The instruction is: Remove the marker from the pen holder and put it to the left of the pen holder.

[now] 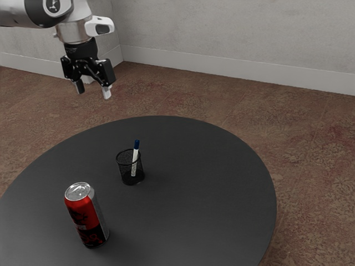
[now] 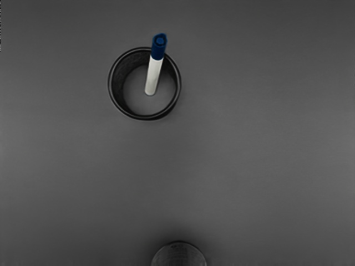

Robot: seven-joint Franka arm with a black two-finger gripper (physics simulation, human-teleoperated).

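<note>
High above the far side of the table, toward the exterior view's upper left, my gripper (image 1: 93, 91) hangs open, its two fingers apart with nothing between them. Below it on the table stands the black mesh pen holder (image 1: 123, 159), upright. A white marker (image 1: 134, 162) with a blue cap leans inside against the rim, cap end up and sticking out. From above, in the wrist view, the pen holder (image 2: 113, 95) is a round ring, and the marker (image 2: 153, 76) rests on its floor with the blue cap over the rim.
A red and black can (image 1: 87, 220) with a silver top stands on the round dark table (image 1: 194, 188), nearer the exterior camera than the pen holder. The table's curved edge runs behind the pen holder. A dark rounded shape (image 2: 179, 256) lies at the wrist view's lower edge.
</note>
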